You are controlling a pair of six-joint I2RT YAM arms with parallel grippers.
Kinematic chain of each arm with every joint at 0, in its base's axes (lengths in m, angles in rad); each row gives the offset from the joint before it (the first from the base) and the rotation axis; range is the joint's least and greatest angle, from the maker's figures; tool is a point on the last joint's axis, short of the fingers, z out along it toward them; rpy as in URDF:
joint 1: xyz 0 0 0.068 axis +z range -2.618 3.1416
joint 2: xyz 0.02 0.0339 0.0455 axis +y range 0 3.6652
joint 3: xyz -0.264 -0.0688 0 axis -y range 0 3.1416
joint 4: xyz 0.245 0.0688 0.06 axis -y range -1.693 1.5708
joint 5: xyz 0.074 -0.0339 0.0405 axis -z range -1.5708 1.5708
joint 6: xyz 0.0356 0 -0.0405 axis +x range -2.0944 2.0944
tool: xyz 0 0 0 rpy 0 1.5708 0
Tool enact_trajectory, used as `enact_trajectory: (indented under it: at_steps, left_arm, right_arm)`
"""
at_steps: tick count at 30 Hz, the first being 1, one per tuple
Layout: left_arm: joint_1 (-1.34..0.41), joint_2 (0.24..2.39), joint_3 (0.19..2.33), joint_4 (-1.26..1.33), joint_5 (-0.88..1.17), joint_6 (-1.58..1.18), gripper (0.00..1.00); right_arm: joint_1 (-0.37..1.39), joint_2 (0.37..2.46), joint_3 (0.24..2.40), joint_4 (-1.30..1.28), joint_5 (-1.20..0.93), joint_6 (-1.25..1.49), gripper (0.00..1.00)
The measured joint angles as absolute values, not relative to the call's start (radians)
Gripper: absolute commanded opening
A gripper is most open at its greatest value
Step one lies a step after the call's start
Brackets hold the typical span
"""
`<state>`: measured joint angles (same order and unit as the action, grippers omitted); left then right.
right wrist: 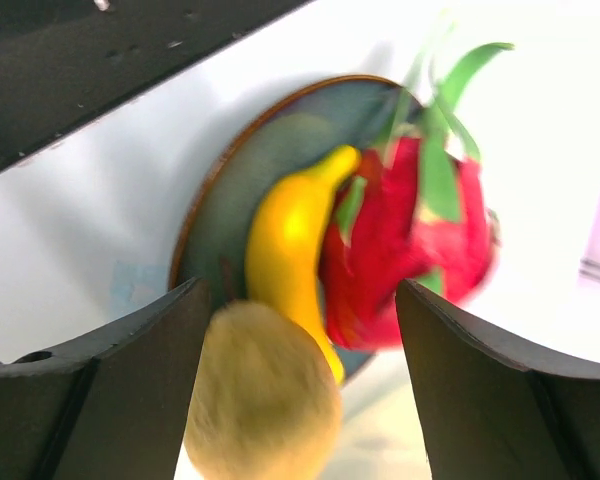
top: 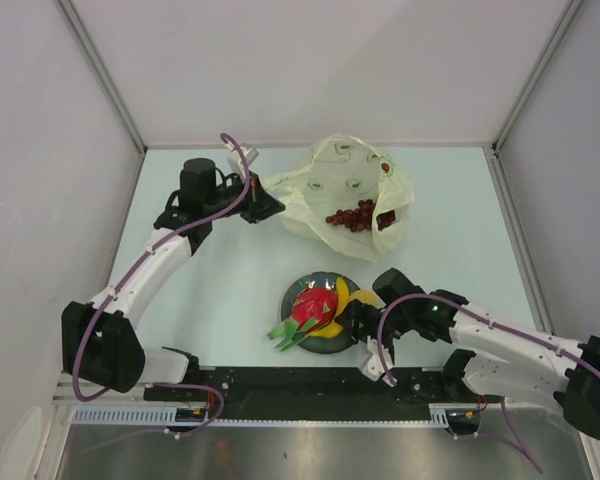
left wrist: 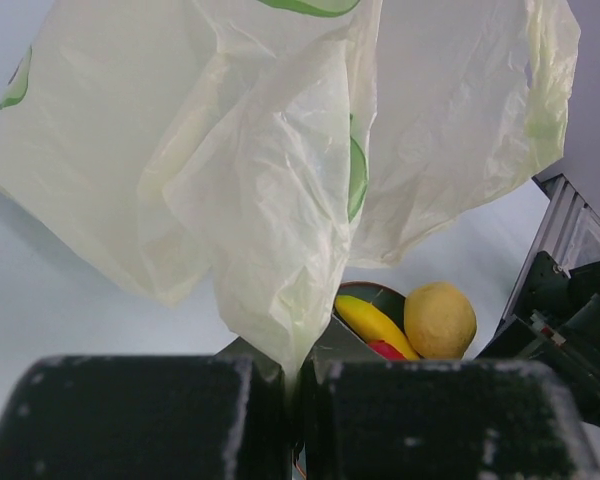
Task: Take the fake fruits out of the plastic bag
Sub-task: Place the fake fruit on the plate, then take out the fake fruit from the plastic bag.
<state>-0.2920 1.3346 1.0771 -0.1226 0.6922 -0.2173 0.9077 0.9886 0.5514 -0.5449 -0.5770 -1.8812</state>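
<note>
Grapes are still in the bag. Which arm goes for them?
Right: right gripper stands open around the lemon at the plate; left gripper is pinching the plastic bag.

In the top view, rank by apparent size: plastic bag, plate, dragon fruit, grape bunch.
1. plastic bag
2. plate
3. dragon fruit
4. grape bunch

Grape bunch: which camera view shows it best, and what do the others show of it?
Top external: the grape bunch shows as dark red beads at the plastic bag. Neither wrist view shows it.
</note>
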Motion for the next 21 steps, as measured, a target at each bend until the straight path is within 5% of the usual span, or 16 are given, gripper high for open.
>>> enact_trajectory:
  at_steps: [11, 21]
  left_arm:
    - [-0.292, 1.338, 1.077, -0.114, 0.694, -0.217, 0.0]
    - [-0.303, 1.343, 1.063, -0.099, 0.695, -0.201, 0.0]
  right_arm:
    - [0.69, 0.771, 0.55, -0.722, -0.721, -1.929, 0.74]
    - [0.592, 0.813, 0.589, -0.351, -0.674, -1.531, 0.66]
